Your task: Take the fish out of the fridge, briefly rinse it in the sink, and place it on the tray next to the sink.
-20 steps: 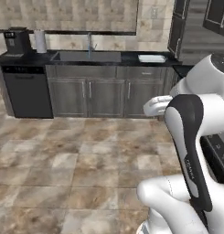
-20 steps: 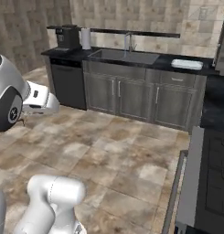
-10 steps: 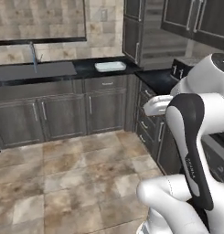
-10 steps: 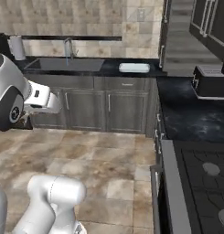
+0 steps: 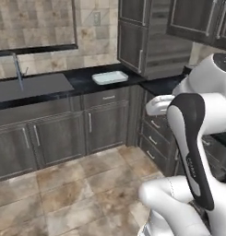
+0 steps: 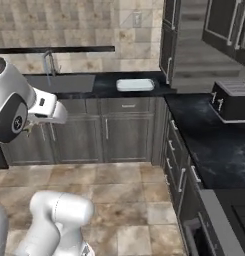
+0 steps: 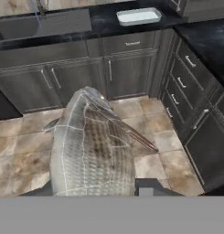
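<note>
The fish (image 7: 93, 146), silvery-tan and scaled, looms large right in front of the hand camera, and my gripper (image 7: 96, 188) is shut on it above the tiled floor. Its body hides the fingertips. Ahead on the black counter lies the dark sink (image 7: 45, 23) (image 5: 31, 85) (image 6: 64, 82) with its grey tap (image 5: 17, 69). The pale tray (image 7: 139, 16) (image 5: 110, 77) (image 6: 135, 84) rests on the counter just right of the sink. The fridge is out of view.
Dark wood-grain base cupboards (image 5: 100, 124) run under the counter, which turns a corner to the right with drawers (image 6: 176, 155). A dark toaster (image 6: 233, 100) stands on that right counter. Wall cupboards (image 5: 137, 37) hang above the corner. Tiled floor (image 5: 63, 193) lies between me and the counter.
The whole picture has slid left as the base turned right: sink and tray moved leftward in both base views and the corner counter with the toaster came in. The arm's pose is unchanged.
</note>
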Motion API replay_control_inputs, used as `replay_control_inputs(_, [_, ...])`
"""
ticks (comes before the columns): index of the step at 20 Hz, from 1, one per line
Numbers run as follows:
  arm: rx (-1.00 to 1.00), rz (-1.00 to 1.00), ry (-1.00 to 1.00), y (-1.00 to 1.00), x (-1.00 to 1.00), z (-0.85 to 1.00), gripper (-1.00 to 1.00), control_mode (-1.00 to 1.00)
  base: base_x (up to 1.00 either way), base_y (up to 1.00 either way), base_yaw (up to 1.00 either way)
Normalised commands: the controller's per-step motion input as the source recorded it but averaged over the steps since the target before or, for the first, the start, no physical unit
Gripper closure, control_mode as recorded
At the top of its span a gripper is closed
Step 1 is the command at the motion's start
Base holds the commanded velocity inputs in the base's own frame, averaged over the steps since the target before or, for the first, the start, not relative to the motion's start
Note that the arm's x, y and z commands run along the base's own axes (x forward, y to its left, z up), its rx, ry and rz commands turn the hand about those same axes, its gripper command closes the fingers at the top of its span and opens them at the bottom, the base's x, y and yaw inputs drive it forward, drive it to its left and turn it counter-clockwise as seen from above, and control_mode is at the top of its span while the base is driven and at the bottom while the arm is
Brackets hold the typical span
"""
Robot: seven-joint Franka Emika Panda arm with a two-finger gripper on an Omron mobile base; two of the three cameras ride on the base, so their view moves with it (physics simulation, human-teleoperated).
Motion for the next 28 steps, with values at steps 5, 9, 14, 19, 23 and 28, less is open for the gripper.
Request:
replay_control_inputs(5, [0.00,0.00,0.00,0.00,0.00,0.00,1.00,1.00,0.63,0.43,0.31])
replay_control_inputs(9, [0.00,0.00,0.00,0.00,0.00,0.00,1.00,1.00,1.00,0.02,0.24])
replay_control_inputs(14, [0.00,0.00,0.00,0.00,0.00,0.00,1.00,1.00,1.00,0.10,0.06])
replay_control_inputs(19, [0.00,0.00,0.00,0.00,0.00,0.00,1.00,1.00,1.00,0.61,0.00])
replay_control_inputs(23, [0.00,0.00,0.00,0.00,0.00,0.00,1.00,1.00,1.00,0.85,0.00])
replay_control_inputs(28, [0.00,0.00,0.00,0.00,0.00,0.00,1.00,1.00,0.96,0.59,0.01])
